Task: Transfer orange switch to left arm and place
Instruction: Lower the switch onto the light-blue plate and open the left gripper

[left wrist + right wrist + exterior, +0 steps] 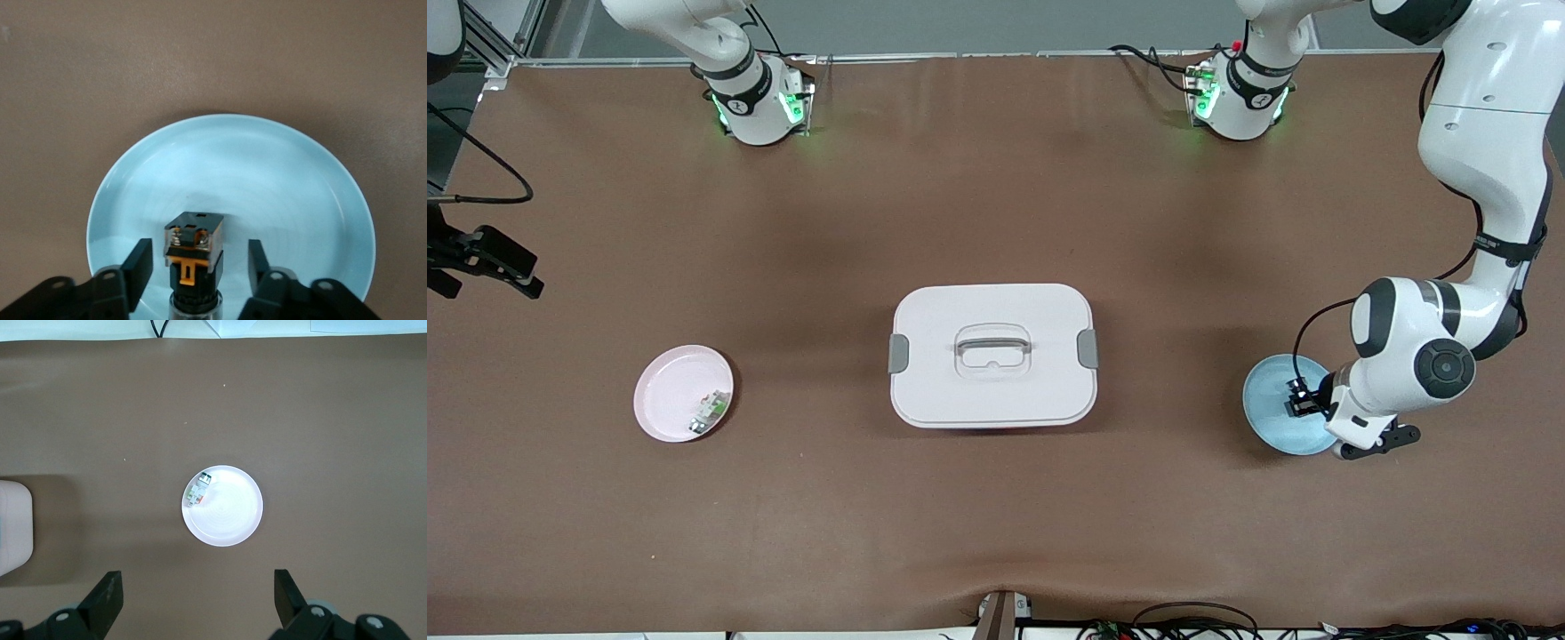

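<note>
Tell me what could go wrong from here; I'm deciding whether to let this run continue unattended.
1. The left tool straddles the orange switch on the blue plate with a gap on both sides; any nudge could tip the upright switch.
2. The box sits between the blue plate and the pink plate, so a low crossing could clip it.
3. The right tool, open, hangs high off to the side of the pink plate.

The table (996,178) wears a matt brown covering, smooth with faint creases. The box (992,391) looks like smooth white plastic with a soft sheen, its latches matt grey. The blue plate (267,173) is glossy and faintly streaked; the pink plate (667,391) is smooth and satiny. The orange switch (193,248) is black and orange plastic with small shiny metal contacts. Both arms have glossy white shells.
</note>
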You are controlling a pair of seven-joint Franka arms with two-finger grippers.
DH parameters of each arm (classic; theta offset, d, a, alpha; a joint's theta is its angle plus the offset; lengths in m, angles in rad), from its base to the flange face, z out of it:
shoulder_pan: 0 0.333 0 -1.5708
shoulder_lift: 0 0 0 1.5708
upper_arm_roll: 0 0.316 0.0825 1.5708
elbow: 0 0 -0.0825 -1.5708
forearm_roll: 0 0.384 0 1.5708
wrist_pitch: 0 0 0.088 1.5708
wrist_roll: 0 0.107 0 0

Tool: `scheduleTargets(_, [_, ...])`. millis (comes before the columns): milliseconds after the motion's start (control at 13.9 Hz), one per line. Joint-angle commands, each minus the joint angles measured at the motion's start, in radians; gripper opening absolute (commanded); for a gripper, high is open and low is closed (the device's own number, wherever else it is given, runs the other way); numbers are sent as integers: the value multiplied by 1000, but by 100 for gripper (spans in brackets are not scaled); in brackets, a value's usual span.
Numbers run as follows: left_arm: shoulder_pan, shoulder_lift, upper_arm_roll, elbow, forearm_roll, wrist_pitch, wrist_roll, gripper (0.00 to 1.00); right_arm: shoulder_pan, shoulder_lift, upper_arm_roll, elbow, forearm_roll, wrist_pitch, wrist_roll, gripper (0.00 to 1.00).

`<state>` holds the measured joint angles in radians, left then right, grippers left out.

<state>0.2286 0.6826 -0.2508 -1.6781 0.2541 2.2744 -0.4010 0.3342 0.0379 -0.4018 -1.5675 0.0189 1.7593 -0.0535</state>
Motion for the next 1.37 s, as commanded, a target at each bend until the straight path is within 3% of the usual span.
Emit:
scheduleTargets(0, [8, -32, -10, 5, 27, 1, -2, 100, -9, 7, 11, 20, -14, -11, 12, 100])
scheduleTargets(216, [6, -98, -13, 9, 27, -29, -1, 100, -36, 7, 21, 20, -10, -9, 12, 100])
scheduleTargets(288, [8, -122, -13, 11, 27, -41, 1, 100, -70, 7, 59, 20, -10, -9, 11, 100])
scheduleTargets(505, [9, -178, -16, 63, 22, -136, 8, 100, -304, 8, 304, 20, -11, -3, 12, 100])
scheduleTargets(649, [9, -205, -18, 128, 16, -240, 11, 100, -382, 8, 386, 20, -13, -1, 12, 100])
scheduleTargets(793, [11, -236, -18, 170, 14, -324, 16, 100, -385, 8, 389, 20, -13, -3, 12, 100])
scheduleTargets(1298, [21, -425, -22, 173, 7, -469, 82, 100, -373, 0, 389, 14, -19, -14, 12, 100])
